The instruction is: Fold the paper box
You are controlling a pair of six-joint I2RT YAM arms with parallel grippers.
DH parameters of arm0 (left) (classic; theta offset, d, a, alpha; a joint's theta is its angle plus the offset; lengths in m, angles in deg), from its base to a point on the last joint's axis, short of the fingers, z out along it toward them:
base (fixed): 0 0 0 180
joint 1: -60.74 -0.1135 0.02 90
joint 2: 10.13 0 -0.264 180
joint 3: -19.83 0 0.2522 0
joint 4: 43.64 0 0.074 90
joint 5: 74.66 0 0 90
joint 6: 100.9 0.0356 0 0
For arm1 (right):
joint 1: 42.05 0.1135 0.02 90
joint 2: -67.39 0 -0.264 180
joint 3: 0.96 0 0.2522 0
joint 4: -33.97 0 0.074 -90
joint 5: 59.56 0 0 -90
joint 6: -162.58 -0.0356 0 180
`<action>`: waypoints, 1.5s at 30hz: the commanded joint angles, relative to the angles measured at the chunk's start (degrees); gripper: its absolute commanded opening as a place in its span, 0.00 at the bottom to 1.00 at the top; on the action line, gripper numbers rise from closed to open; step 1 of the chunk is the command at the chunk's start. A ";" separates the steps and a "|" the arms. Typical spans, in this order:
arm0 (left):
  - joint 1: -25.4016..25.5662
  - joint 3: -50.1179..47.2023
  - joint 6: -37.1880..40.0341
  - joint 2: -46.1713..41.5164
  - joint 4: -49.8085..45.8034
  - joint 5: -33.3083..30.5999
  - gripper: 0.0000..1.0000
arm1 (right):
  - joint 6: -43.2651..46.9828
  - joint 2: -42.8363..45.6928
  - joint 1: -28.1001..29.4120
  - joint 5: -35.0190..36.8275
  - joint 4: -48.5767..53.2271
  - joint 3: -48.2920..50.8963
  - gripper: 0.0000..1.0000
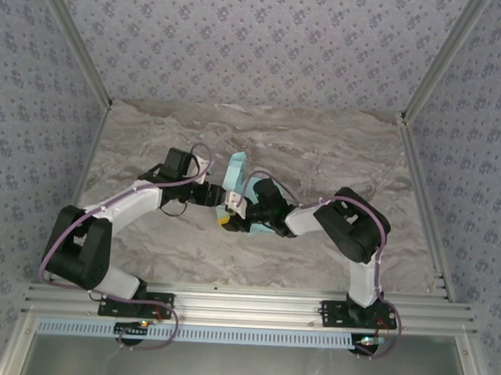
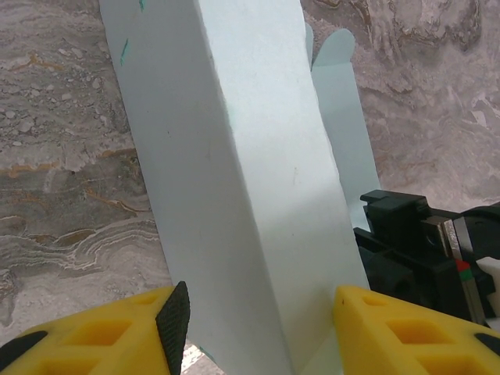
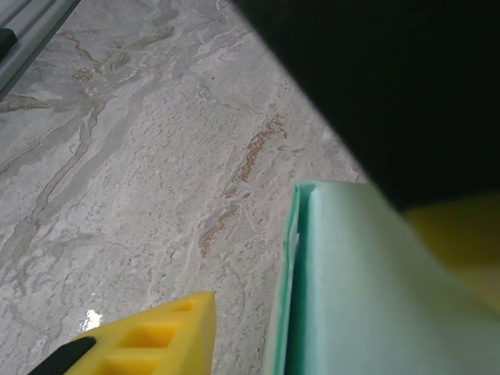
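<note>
The paper box is a light aqua card shape standing mid-table between both arms. In the left wrist view the paper box rises as a folded prism with a rounded tab at its far end. My left gripper is part open around its near end, one yellow finger on each side face. The black body of the right gripper sits just right of it. In the right wrist view the box's layered edge lies against the far finger of my right gripper, which is closing. Bare table shows between the box and the near finger.
The marble-patterned table stretches free behind and to both sides of the grippers. Aluminium rails run along the near edge, and frame posts line the right side. Patterned walls enclose the back.
</note>
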 commanded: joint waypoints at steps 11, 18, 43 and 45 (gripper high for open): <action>-2.20 -3.77 -2.06 0.45 -1.67 2.23 0.56 | -0.14 -4.11 0.74 -4.26 -6.86 -1.23 0.04; -3.35 -4.64 -0.83 -0.45 -0.58 2.39 0.55 | 1.40 -3.55 -1.47 -4.30 -0.86 -0.50 0.32; -5.03 -7.88 -3.41 -0.74 3.50 4.89 0.56 | 8.99 -6.61 0.97 -13.81 5.49 -5.11 0.00; -5.04 -8.91 -4.60 -1.02 4.94 4.82 0.56 | 8.54 -6.48 0.79 -14.38 6.06 -5.21 0.13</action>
